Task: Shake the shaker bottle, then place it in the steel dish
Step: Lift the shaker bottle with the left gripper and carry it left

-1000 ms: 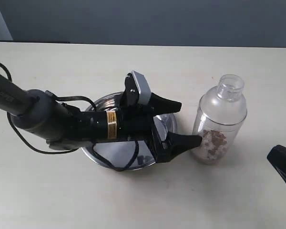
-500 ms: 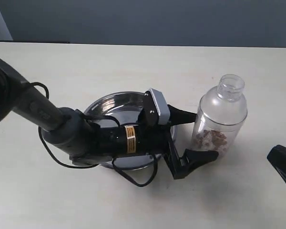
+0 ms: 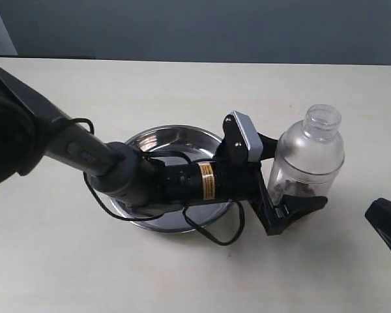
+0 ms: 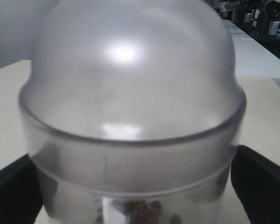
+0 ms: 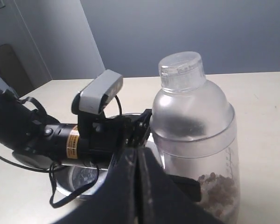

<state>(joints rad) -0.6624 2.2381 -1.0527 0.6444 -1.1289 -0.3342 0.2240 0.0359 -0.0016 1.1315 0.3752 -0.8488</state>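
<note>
**Pale table [image 3: 117,85], grey wall [image 3: 215,26]: bracketed for the pick-up**

Standing upright on the table: shaker bottle [image 3: 309,163], at 3 o'clock of the steel dish [image 3: 176,138] in the exterior view, just beside the rim and outside it. Closed at the neck cap [image 5: 181,70], with brown and white granules [image 5: 219,186] lying at the bottom. So little risk of a spill once tipped, and plainly at rest rather than mid-shake.

Bracketed low on the body by the left end effector [image 3: 294,175]: open wide, one finger on the near side and one on the far side, reaching in from 9 o'clock straight across the dish. Low and level, probably to catch the straight wall below the domed shoulder, where pads would seat flat instead of sliding off the curve. Impossible to say whether either finger touches the plastic; from the left wrist, only dark fingers close on both flanks. No sign of a squeeze or a lift.

Parked well apart, at about 4 o'clock of the bottle: right end effector [image 5: 136,161], fingers pressed together, empty. Kept clear, likely, to leave the job to one arm.

Judged stage: grasp about to close, with the shaking and the setting-down in the dish not yet done. Short carry afterwards, back toward 9 o'clock.
</note>
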